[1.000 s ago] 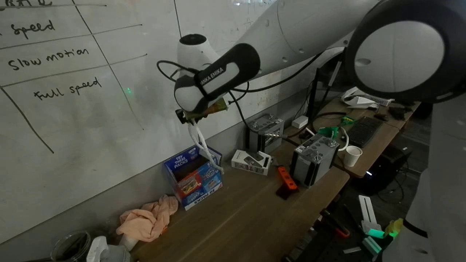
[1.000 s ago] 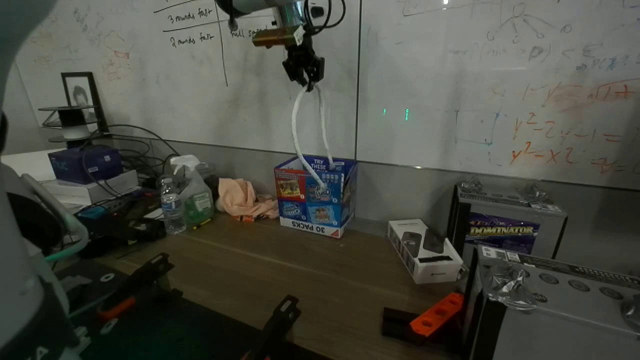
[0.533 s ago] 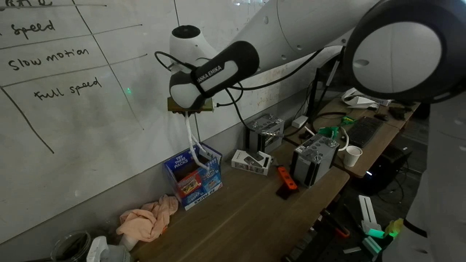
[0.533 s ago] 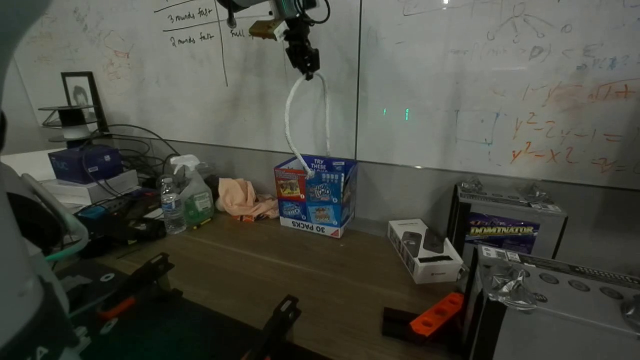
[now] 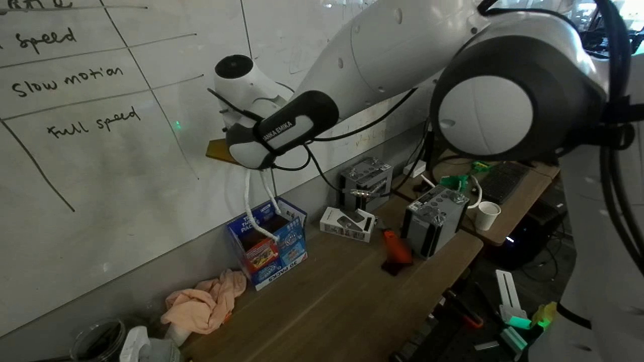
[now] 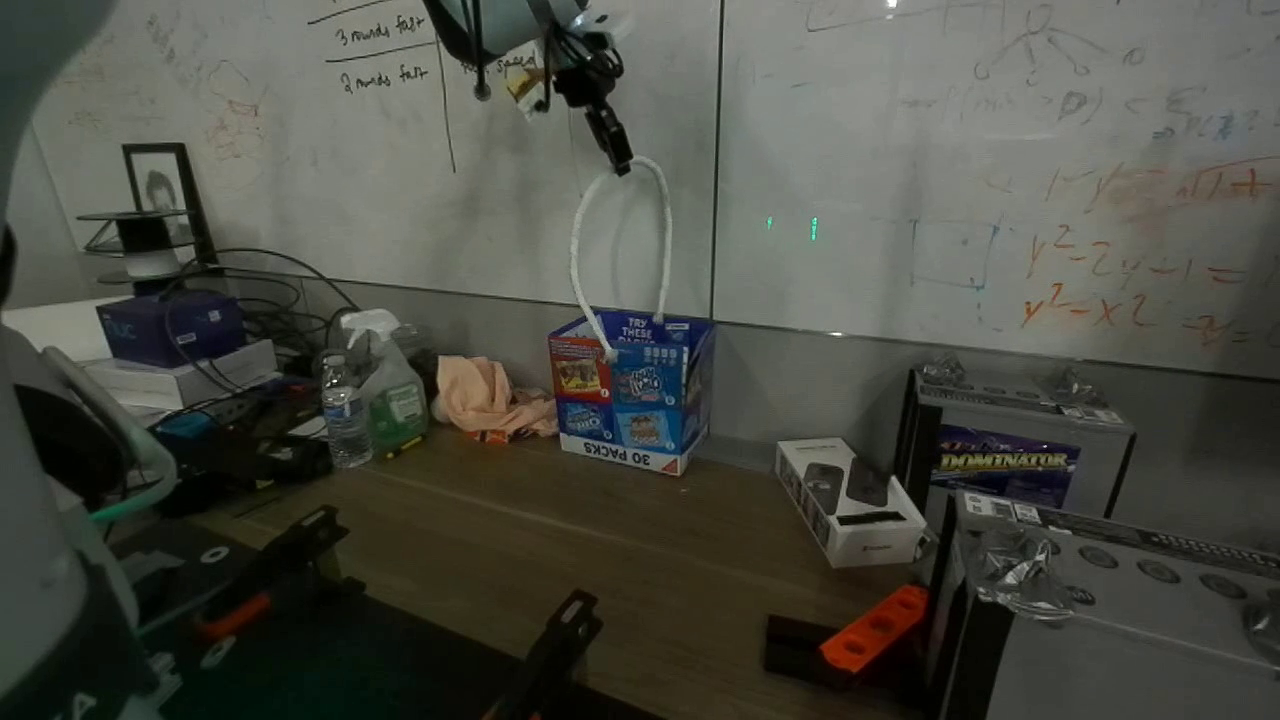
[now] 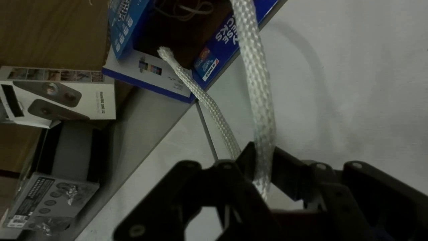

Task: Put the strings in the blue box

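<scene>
Wooden desk (image 6: pixel 520 540), handwriting-marked whiteboard (image 6: pixel 880 170) behind. White braided rope (image 7: pixel 254 60), arched in a loop; claw (image 6: pixel 622 168) closed on its bend, ends hanging at the mouth of the blue box (image 6: pixel 645 385).

There was just one gripper (image 6: pixel 620 166) and one white rope (image 7: pixel 255 73), plus one blue snack box (image 6: pixel 645 400). I made out at least one thin string (image 7: pixel 200 12) too, but it was too dark for a proper count tbh. Chunky grey cases (image 6: pixel 1110 640) came to two, and I got one Insta360 carton (image 7: pixel 87 97), one navy box (image 6: pixel 210 325) and one orange bar (image 6: pixel 875 630). Bottles totalled two: one spray bottle (image 6: pixel 393 395), one water bottle (image 6: pixel 345 420). The rest was mostly singles: one peach cloth (image 5: pixel 206 304), one white cup (image 5: pixel 486 217), one keyboard (image 5: pixel 503 182). Oh, and two black clamp-looking things (image 6: pixel 555 645).
</scene>
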Robot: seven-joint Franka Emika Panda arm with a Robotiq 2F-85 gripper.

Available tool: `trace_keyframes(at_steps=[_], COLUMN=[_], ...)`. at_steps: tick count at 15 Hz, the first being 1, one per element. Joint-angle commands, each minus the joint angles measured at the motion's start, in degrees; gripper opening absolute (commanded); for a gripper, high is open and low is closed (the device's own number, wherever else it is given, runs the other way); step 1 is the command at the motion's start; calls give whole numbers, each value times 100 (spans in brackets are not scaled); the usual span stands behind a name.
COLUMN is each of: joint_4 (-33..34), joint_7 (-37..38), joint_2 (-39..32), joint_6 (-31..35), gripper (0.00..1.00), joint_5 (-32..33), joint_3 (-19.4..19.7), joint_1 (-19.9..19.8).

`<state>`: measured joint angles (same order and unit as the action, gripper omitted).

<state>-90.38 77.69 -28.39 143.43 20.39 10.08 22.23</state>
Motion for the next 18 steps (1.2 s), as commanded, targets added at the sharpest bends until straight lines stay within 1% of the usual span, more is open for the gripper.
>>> trace_keyframes(at_steps=[1, 5, 9, 14, 18], joint_4=[632, 930, 1194, 1128, 1004], joint_7=[792, 1260, 1505, 1700, 1645], joint_2=[-317, -307, -304, -365, -624], joint_6=[-338, -606, -831, -705, -591], gripper=[3, 3, 3, 3, 3], joint_5=[214, 331, 387, 342, 248], joint_3=[67, 60, 31, -25, -110], joint_1=[69, 51, -30, -169, -274])
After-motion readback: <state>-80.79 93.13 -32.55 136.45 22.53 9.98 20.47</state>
